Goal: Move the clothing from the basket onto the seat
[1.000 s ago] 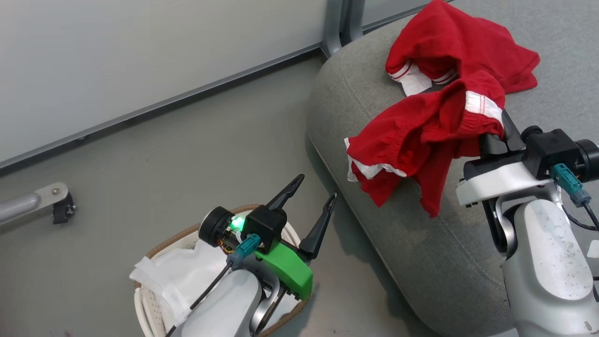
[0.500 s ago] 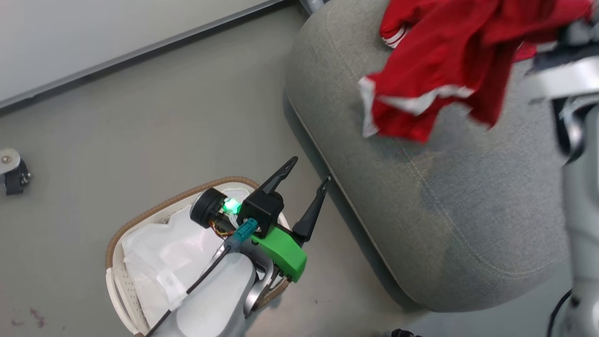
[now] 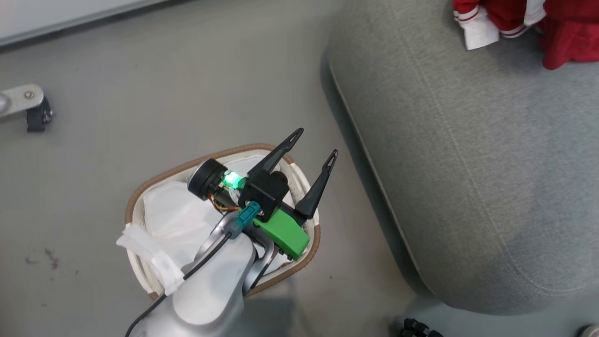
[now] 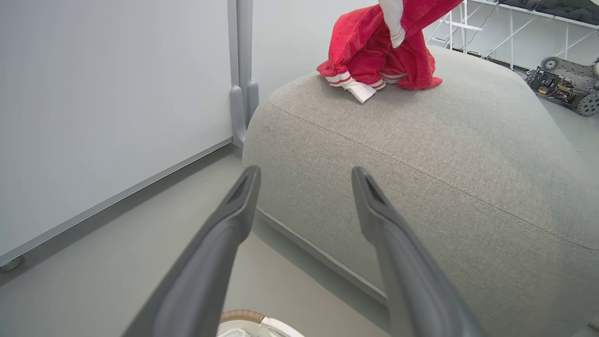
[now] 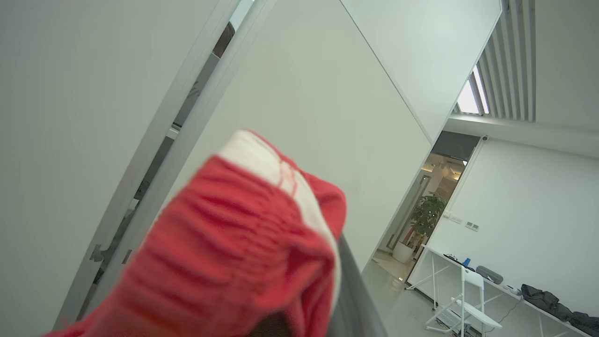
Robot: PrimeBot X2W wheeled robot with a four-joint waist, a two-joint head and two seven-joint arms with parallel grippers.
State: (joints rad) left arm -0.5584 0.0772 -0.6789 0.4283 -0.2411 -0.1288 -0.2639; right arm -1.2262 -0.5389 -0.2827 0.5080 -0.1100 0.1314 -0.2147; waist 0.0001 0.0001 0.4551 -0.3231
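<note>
My left gripper [image 3: 317, 142] hangs wide open, empty, over the basket [image 3: 154, 180] at lower centre; my right gripper [image 5: 351, 299] is clamped on red clothing [image 5: 234, 252].

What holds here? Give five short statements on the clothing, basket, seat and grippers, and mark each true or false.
1. The left gripper is open with nothing between its fingers. True.
2. The right gripper is open and empty. False: it is shut on a red garment.
3. Red clothing lies on the seat. True.
4. The basket stands on the seat. False: it stands on the floor beside the seat.
5. Red fabric fills the basket. False: its visible inside shows the white liner and no red.
</note>
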